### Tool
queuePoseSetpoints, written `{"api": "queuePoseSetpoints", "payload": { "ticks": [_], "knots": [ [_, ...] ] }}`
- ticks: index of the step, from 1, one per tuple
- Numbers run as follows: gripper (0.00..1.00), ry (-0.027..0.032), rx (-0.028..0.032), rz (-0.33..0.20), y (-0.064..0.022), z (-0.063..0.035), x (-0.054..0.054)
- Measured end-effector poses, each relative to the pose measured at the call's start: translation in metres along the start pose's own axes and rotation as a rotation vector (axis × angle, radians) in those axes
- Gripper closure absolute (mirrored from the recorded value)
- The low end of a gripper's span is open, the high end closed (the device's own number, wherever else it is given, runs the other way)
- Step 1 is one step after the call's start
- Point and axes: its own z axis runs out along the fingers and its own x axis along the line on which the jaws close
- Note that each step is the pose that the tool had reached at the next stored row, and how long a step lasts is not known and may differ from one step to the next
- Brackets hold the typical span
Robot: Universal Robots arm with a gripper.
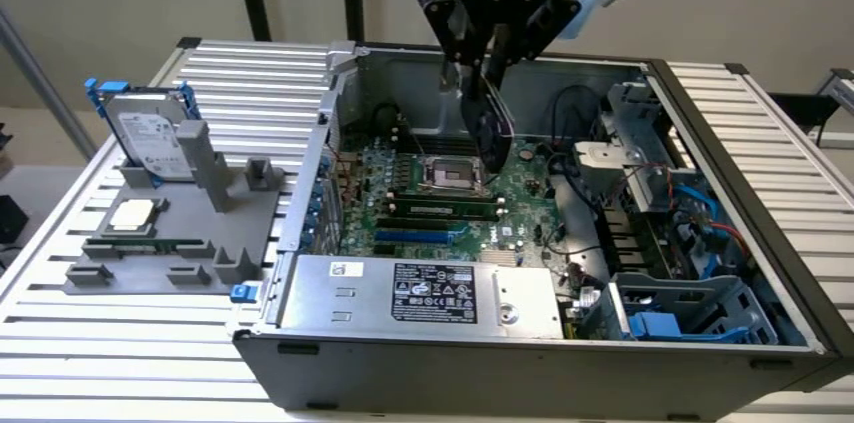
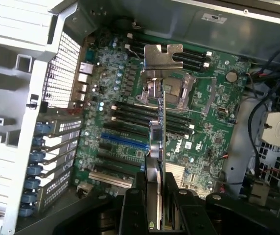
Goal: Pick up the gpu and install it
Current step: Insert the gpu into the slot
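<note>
The pincer [image 1: 483,55] is clenched on the gpu [image 1: 491,128], holding it by one end so that the card hangs edge-down over the open computer case [image 1: 747,143]. In the wrist view the two black fingers [image 2: 132,208] press on either face of the thin card, and its silver bracket [image 2: 162,61] sits at the end away from the pincer. The card is up in the air above the motherboard [image 1: 521,213], over the area just beside the processor socket [image 1: 451,175], and it is not seated in any slot. I cannot tell whether its lower end touches the board.

The case lies on its side on the slatted metal bench [image 1: 107,343], open side up. At the near edge of the case is the silver power supply [image 1: 420,293] with a black label. The blue slot [image 2: 123,142] and the black slots beside it lie bare on the board, between the socket and the power supply. Blue latches [image 2: 35,169] line the case wall next to the slot covers.

On the exterior view's left, right beside the case, a grey holder [image 1: 174,233] stands on the bench. A hard drive [image 1: 154,138] with blue rails stands upright at its far end, and a small square silver chip [image 1: 134,215] lies flat nearer the front
</note>
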Motion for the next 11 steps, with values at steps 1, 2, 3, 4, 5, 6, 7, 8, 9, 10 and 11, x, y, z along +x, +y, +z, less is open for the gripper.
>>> {"api": "queuePoseSetpoints", "payload": {
  "ticks": [1, 2, 3, 4, 5, 6, 7, 8, 9, 10, 11],
  "knots": [
    [0.73, 0.0002, 0.0009, -0.018, 0.0000, 0.0002, 0.0000],
    [0.73, 0.0003, 0.0018, -0.036, 0.0000, 0.0004, 0.0000],
    [0.73, 0.0005, 0.0027, -0.054, 0.0000, 0.0007, 0.0000],
    [0.73, 0.0007, 0.0036, -0.072, 0.0000, 0.0010, -0.0001],
    [0.73, 0.0009, 0.0046, -0.092, 0.0000, 0.0013, -0.0001],
    [0.73, 0.0010, 0.0054, -0.110, 0.0000, 0.0017, -0.0001],
    [0.73, 0.0012, 0.0063, -0.128, 0.0000, 0.0020, -0.0001],
    [0.73, 0.0013, 0.0072, -0.146, 0.0000, 0.0024, -0.0001],
    [0.73, 0.0015, 0.0081, -0.164, 0.0000, 0.0027, -0.0001],
    [0.73, 0.0016, 0.0089, -0.182, 0.0000, 0.0031, -0.0001],
    [0.73, 0.0019, 0.0099, -0.200, 0.0000, 0.0034, -0.0002]
  ]
}}
